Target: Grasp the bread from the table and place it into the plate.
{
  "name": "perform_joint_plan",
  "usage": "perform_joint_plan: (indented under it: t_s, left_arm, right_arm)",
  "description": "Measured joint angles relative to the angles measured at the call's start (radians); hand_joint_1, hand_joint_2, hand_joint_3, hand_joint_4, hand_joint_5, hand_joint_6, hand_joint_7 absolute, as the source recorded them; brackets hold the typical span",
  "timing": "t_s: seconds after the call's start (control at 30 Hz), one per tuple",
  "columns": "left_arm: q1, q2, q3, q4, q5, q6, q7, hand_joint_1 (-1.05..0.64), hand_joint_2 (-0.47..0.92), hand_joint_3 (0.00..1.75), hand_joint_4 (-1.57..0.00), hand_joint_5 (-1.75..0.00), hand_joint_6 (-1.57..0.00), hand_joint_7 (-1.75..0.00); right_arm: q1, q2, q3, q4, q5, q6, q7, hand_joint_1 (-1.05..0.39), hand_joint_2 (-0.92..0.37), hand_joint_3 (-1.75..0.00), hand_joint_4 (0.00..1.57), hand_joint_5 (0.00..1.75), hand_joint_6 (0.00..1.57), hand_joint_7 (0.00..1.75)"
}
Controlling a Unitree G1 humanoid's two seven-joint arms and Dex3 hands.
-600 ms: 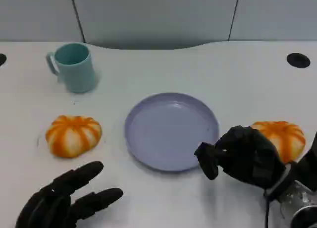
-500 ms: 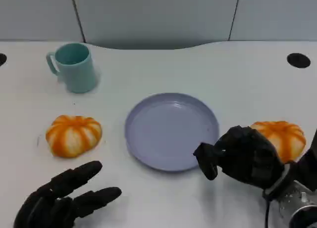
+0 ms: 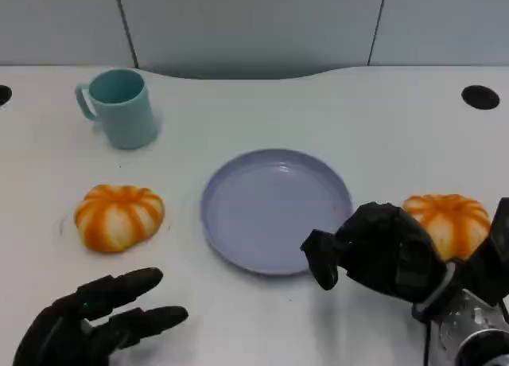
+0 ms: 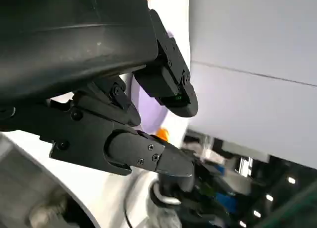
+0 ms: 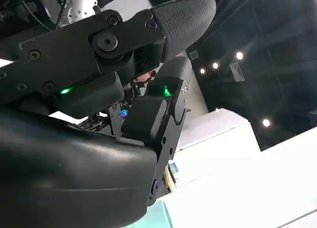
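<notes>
Empty, curled black right hand (image 3: 382, 251) beside orange striped bread (image 3: 448, 223); spread left hand (image 3: 95, 322) idle. Risk: knocking round lavender plate (image 3: 274, 211).

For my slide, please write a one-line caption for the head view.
Empty purple plate between two orange breads; both black hands hold nothing.
</notes>
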Motion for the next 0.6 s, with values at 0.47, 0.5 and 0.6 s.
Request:
perform_joint_plan:
  t_s: [0.47, 0.5, 0.6]
  left_arm:
    - [-0.113, 0.055, -0.002, -0.070, 0.086, -0.401, 0.117, -0.44, 0.86, 0.00, -0.79, -0.46, -0.96, -0.01]
    - [-0.125, 0.058, -0.005, -0.068, 0.088, -0.409, 0.122, -0.43, 0.86, 0.00, -0.79, -0.46, -0.97, -0.01]
    - [-0.163, 0.060, -0.017, -0.030, 0.090, -0.440, 0.131, -0.42, 0.86, 0.00, -0.79, -0.47, -0.97, -0.01]
  right_arm:
    - [-0.019, 0.001, -0.009, 0.007, 0.000, 0.006, -0.012, -0.40, -0.92, -0.05, 0.61, 1.54, 1.13, 0.01]
    - [-0.020, 0.001, -0.010, 0.007, 0.000, 0.006, -0.012, -0.39, -0.92, -0.03, 0.60, 1.58, 1.14, 0.02]
    - [-0.023, 0.002, -0.012, 0.009, 0.000, 0.006, -0.018, -0.39, -0.92, -0.02, 0.60, 1.61, 1.15, 0.02]
